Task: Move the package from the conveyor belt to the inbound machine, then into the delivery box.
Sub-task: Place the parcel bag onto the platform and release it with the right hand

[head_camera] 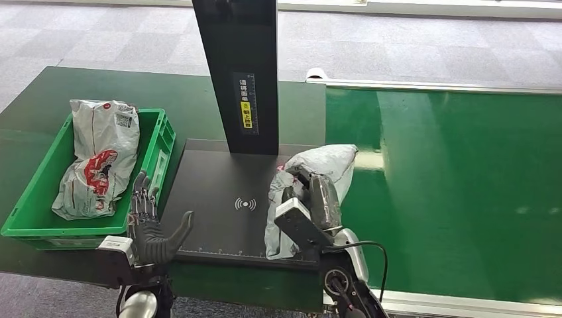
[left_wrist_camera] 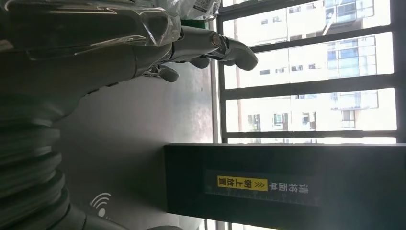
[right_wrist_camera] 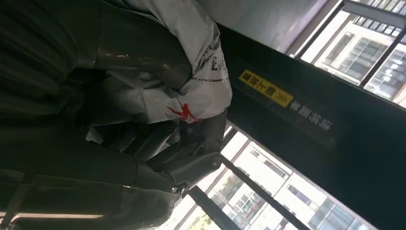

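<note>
A: What surrounds the working area?
B: A green crate (head_camera: 162, 136) stands left of the inbound machine (head_camera: 212, 192), holding a crumpled white bag with red print (head_camera: 96, 159). The machine's black upright column (head_camera: 238, 73) rises from the rear of its flat black plate and bears a yellow label (head_camera: 246, 106). The green conveyor belt (head_camera: 457, 172) runs to the right, its edge meeting the plate.

A: Does anything stand in the way?
B: The left hand (head_camera: 151, 225) hovers at the plate's near left corner, between plate and crate, fingers spread and holding nothing; in the left wrist view the fingers (left_wrist_camera: 230, 48) extend straight.

A: Where is the package, and how does it look?
B: The package (head_camera: 325, 165) is a wrinkled grey-white plastic mailer held up above the plate's right edge, partly over the belt. The right hand (head_camera: 311, 202) grips it from the near side. In the right wrist view, dark fingers (right_wrist_camera: 191, 158) curl around the bag (right_wrist_camera: 196, 72), which shows black lettering and a red mark.
</note>
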`<action>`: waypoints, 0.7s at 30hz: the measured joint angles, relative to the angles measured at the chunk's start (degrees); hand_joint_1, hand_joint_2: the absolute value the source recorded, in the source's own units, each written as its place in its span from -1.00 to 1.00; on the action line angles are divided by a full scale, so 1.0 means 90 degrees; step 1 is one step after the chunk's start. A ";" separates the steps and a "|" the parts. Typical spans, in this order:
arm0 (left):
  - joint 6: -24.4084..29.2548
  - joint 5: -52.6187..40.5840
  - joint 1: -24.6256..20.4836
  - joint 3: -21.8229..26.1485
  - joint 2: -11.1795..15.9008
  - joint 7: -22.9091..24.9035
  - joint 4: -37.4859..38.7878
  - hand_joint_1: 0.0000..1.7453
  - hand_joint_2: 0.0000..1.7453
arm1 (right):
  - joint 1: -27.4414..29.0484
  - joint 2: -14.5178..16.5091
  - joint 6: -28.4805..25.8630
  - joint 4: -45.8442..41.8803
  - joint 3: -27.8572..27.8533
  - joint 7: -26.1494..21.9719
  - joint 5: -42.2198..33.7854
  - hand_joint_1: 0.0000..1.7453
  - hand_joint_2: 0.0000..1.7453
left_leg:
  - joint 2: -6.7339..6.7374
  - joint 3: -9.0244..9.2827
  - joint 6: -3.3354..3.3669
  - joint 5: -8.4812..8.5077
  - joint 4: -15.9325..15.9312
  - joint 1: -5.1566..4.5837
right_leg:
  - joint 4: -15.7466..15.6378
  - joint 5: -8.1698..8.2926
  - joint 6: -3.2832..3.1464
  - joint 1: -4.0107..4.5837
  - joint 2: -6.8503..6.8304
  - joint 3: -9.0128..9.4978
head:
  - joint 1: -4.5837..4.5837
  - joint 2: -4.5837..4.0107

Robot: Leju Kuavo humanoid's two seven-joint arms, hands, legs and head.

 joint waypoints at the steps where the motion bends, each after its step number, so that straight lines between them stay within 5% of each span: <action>1: -0.0004 0.0004 -0.0021 -0.0001 -0.0005 0.0007 0.0000 -1.00 1.00 | -0.0035 0.0049 0.0006 0.0126 0.0079 -0.0016 -0.0034 1.00 1.00 | 0.0000 0.0000 0.0000 0.0000 0.0000 0.0000 | 0.0000 0.0000 0.0000 0.0000 0.0000 0.0000 | -0.0001 0.0000; 11: 0.0048 0.0008 -0.0138 0.0011 -0.0035 0.0026 0.0000 -1.00 1.00 | -0.0434 0.0278 -0.0211 0.0548 0.0623 -0.0199 -0.0176 1.00 1.00 | 0.0000 0.0000 0.0000 0.0000 0.0000 0.0000 | 0.0000 0.0000 0.0000 0.0000 0.0000 -0.0001 | -0.0001 0.0000; 21: 0.0125 0.0021 -0.0167 0.0018 -0.0042 -0.0107 0.0067 -1.00 1.00 | -0.1563 0.0271 -0.0197 -0.0359 0.0566 -0.0004 0.0390 1.00 1.00 | 0.0000 0.0001 0.0001 0.0004 0.0003 -0.0001 | 0.0001 0.0003 -0.0002 0.0000 0.0000 -0.0002 | 0.0001 0.0000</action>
